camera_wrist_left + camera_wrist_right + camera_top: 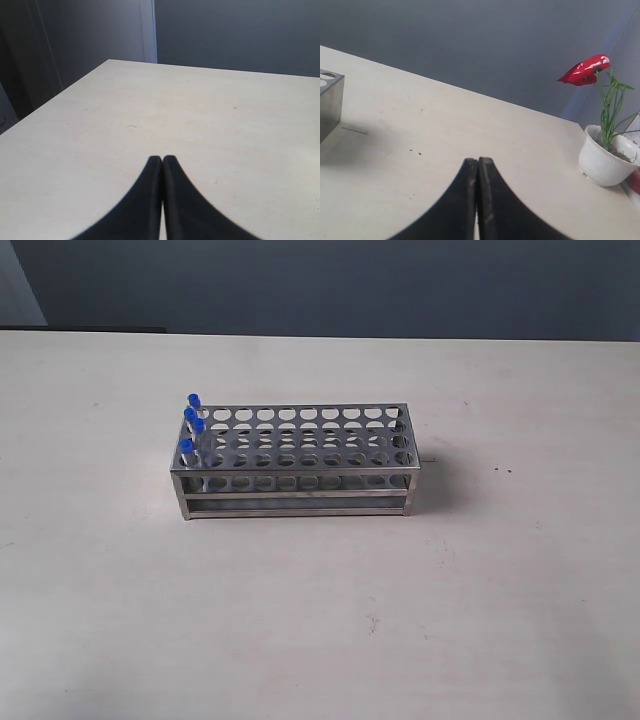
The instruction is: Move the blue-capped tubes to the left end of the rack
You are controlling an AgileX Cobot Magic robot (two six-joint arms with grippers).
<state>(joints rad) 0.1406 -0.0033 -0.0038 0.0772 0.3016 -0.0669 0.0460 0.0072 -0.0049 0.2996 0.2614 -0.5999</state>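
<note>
Left end effector (162, 162): fingers pressed together, holding nothing, over the table (320, 620), well away from the work. Blue-capped tubes (192, 425): all four upright in the rack (300, 476) at its left end, so the task looks complete, which would explain both arms standing clear. Right end effector (478, 162): likewise closed, empty.

Soft, even light washes the pale desk (320, 620); the rack (300, 455) casts a faint shadow to its right. Exterior view slightly grainy, backdrop dim.
</note>
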